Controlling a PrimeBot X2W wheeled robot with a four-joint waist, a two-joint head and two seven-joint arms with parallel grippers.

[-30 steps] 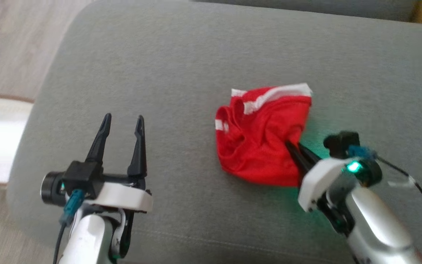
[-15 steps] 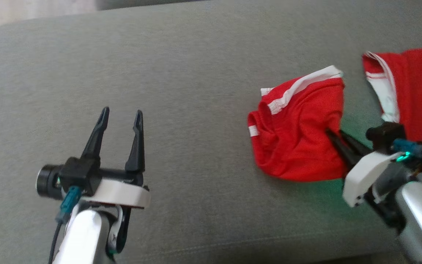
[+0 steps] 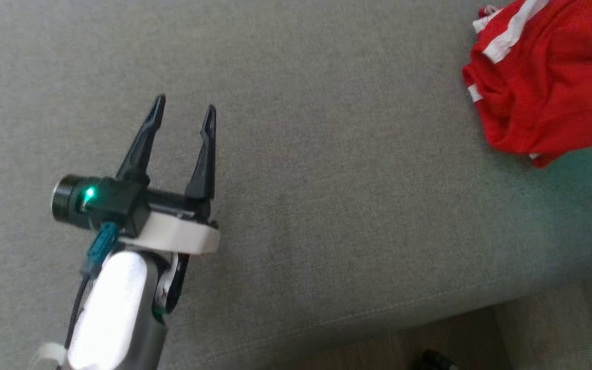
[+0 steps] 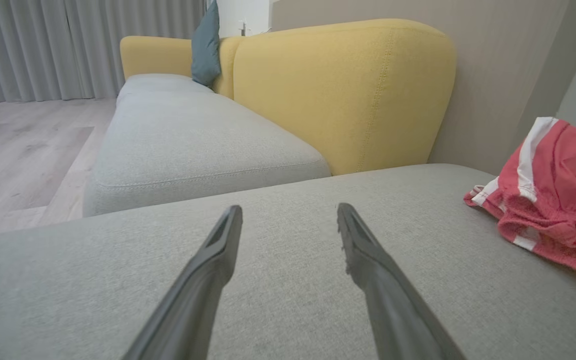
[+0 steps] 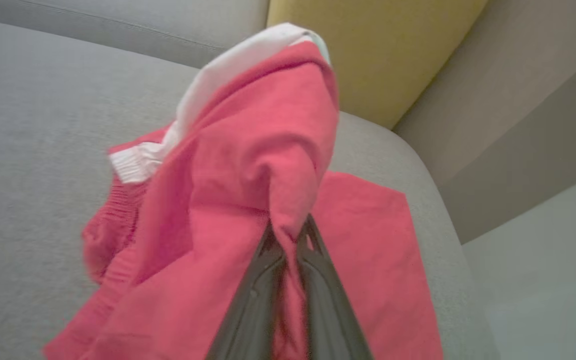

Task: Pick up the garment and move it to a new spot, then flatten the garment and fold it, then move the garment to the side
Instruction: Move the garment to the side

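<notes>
- Right fingers [image 5: 258, 285]: pressed together on a pinched fold of the red garment [image 5: 228, 200], as in the two earlier head views, so the grasp has stayed firm
- Left fingers [image 3: 142, 144]: spread wide with nothing between them, hovering over the grey cushion [image 3: 327, 205], with the same spread as a second ago
- Garment, position: bunched and drawn up at the right fingertips, white trim uppermost; it lies at the upper right corner of the head view and the right edge of the left wrist view
- Change: the head view has swung, carrying the garment from centre to corner; that is not just camera movement, the cloth travelled too
- Meaning, by judgement: pick-up is secured and the carry to a new spot seems to be beginning; flattening and folding are not yet done
- Second red cloth [image 5: 368, 240]: lies flat just behind the held garment, and could snag or drag along
- Yellow backrest [image 4: 343, 95]: stands close behind the garment and limits a move that way
- Cushion front edge and wooden floor [image 3: 429, 339]: near, so a low carry risks trailing cloth over the edge
</notes>
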